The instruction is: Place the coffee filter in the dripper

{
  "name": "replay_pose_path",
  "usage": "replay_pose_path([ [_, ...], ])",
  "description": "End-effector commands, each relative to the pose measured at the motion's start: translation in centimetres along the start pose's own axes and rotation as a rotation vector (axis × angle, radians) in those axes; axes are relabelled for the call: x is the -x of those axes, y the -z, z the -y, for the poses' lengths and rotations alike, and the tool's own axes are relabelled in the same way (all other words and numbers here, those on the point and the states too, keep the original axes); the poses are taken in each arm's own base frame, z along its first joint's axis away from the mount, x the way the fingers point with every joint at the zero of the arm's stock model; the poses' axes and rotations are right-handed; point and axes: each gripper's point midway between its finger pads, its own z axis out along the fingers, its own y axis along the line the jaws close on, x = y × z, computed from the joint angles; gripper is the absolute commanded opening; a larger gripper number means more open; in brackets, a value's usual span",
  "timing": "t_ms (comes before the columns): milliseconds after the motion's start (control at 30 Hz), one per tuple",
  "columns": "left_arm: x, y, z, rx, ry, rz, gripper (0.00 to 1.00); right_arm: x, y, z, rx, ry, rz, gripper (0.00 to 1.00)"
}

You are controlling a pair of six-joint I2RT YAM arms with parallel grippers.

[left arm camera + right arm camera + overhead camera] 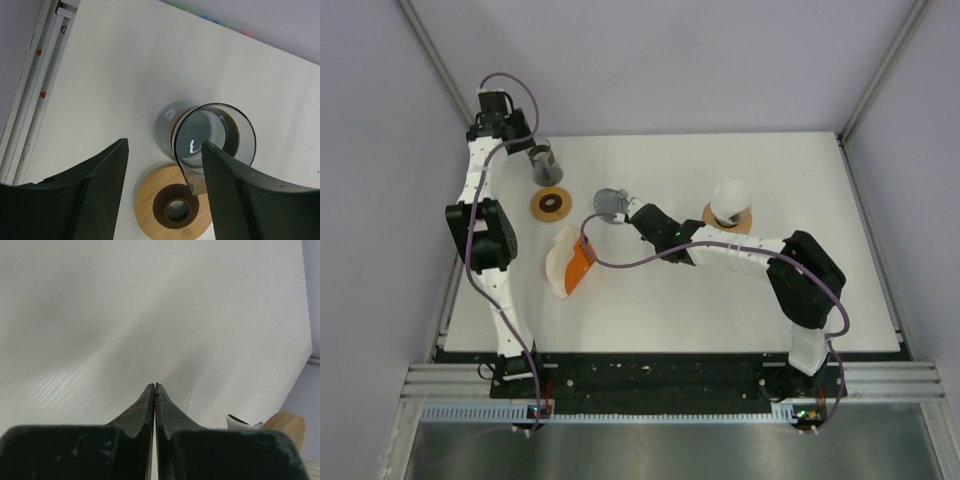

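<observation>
- The filters point(563, 262) lay as a cream stack in an orange sleeve point(582, 264) on the table point(720, 290), left of centre. They were apart from both grippers, and none was in a dripper yet.
- Your R gripper point(154, 386) had its jaws pressed together w/ nothing visible between them. The top view put it just beside a grey ribbed thing point(610, 202) (I couldn't tell what that was).
- Your L gripper point(165, 141) stood wide open at far left and held nothing. A glass point(215, 135) sat by one finger, contact unclear, w/ a wood ring point(150, 200) just beside it.
- A white dripper point(728, 198) sat right of centre, prob. the target.
- Handling, as I judged it: the paper was v. light, floppy and quick to crease, and the sheets likely clung together. You needed to open up and pinch one top sheet at its free edge w/ light force, clear of the sleeve.
</observation>
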Motion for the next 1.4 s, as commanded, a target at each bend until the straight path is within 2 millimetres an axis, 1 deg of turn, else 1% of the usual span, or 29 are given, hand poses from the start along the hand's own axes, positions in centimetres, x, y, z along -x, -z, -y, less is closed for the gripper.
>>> replay_pose_path([
  [0, 1.3, -1.2, 0.1, 0.017, 0.012, 0.047, 0.64, 2.9, 3.6, 0.9, 0.036, -0.097, 0.095, 0.04],
  [67, 0.8, -1.9, 0.2, 0.010, 0.005, 0.037, 0.63, 3.2, 4.6, 1.0, 0.055, -0.127, 0.114, 0.15],
  [100, 0.5, -2.2, 0.2, 0.009, 0.003, 0.031, 0.62, 3.4, 5.2, 1.3, 0.060, -0.146, 0.128, 0.24],
  [133, 0.3, -2.5, 0.2, 0.006, 0.001, 0.030, 0.61, 3.6, 5.7, 1.3, 0.072, -0.162, 0.140, 0.30],
  [200, 0.0, -2.9, 0.2, 0.000, -0.002, 0.027, 0.58, 4.0, 6.7, 1.5, 0.100, -0.195, 0.169, 0.38],
  [233, -0.1, -3.1, 0.3, -0.005, -0.004, 0.024, 0.55, 4.3, 7.2, 1.6, 0.110, -0.210, 0.184, 0.40],
  [300, -0.4, -3.4, 0.5, -0.019, -0.006, 0.016, 0.44, 4.7, 8.2, 2.0, 0.125, -0.244, 0.213, 0.41],
  [433, -1.0, -3.3, 0.5, -0.022, -0.006, 0.001, 0.07, 5.0, 9.8, 2.9, 0.139, -0.292, 0.256, 0.43],
  [467, -0.5, -2.8, 0.6, -0.023, -0.005, 0.018, 0.00, 5.1, 10.3, 3.1, 0.139, -0.302, 0.267, 0.43],
  [567, 0.5, -1.4, 0.6, -0.025, -0.010, 0.046, 0.00, 5.1, 11.1, 3.5, 0.145, -0.330, 0.283, 0.45],
  [633, 1.7, 0.1, 0.6, -0.031, -0.020, 0.073, 0.00, 5.3, 11.7, 3.7, 0.160, -0.351, 0.296, 0.46],
  [700, 3.3, 2.2, 1.0, -0.045, -0.033, 0.108, 0.00, 5.8, 12.7, 4.0, 0.179, -0.381, 0.324, 0.49],
  [767, 4.9, 5.0, 1.5, -0.071, -0.048, 0.151, 0.00, 6.1, 13.4, 4.4, 0.193, -0.408, 0.346, 0.52],
  [833, 5.9, 7.8, 2.7, -0.137, -0.057, 0.177, 0.00, 6.5, 14.1, 4.7, 0.205, -0.434, 0.366, 0.55],
  [867, 5.9, 9.1, 3.2, -0.164, -0.061, 0.183, 0.00, 6.6, 14.4, 4.9, 0.206, -0.450, 0.376, 0.57],
  [933, 6.2, 12.3, 4.4, -0.219, -0.081, 0.204, 0.00, 7.0, 15.1, 5.4, 0.215, -0.472, 0.397, 0.60],
  [967, 5.7, 13.5, 5.2, -0.244, -0.104, 0.201, 0.00, 7.1, 15.5, 5.6, 0.224, -0.510, 0.404, 0.62],
  [1000, 5.4, 15.1, 5.9, -0.267, -0.130, 0.204, 0.00, 7.3, 15.9, 5.9, 0.231, -0.532, 0.416, 0.63],
  [1033, 5.0, 17.4, 7.2, -0.306, -0.162, 0.214, 0.00, 7.2, 16.1, 6.2, 0.233, -0.551, 0.420, 0.65],
  [1100, 3.0, 20.2, 9.3, -0.376, -0.226, 0.196, 0.00, 7.0, 16.5, 7.0, 0.229, -0.590, 0.430, 0.67],
  [1133, 1.6, 21.2, 10.0, -0.410, -0.253, 0.176, 0.00, 6.8, 16.6, 7.4, 0.223, -0.613, 0.431, 0.67],
  [1167, 0.1, 22.9, 12.0, -0.478, -0.296, 0.164, 0.00, 6.5, 16.6, 7.7, 0.221, -0.634, 0.428, 0.68],
  [1233, -3.0, 24.9, 14.1, -0.574, -0.353, 0.124, 0.00, 5.8, 16.9, 8.6, 0.211, -0.695, 0.431, 0.69],
  [1367, -8.8, 27.7, 17.3, -0.709, -0.493, 0.018, 0.00, 3.9, 17.8, 10.5, 0.162, -0.759, 0.446, 0.71],
])
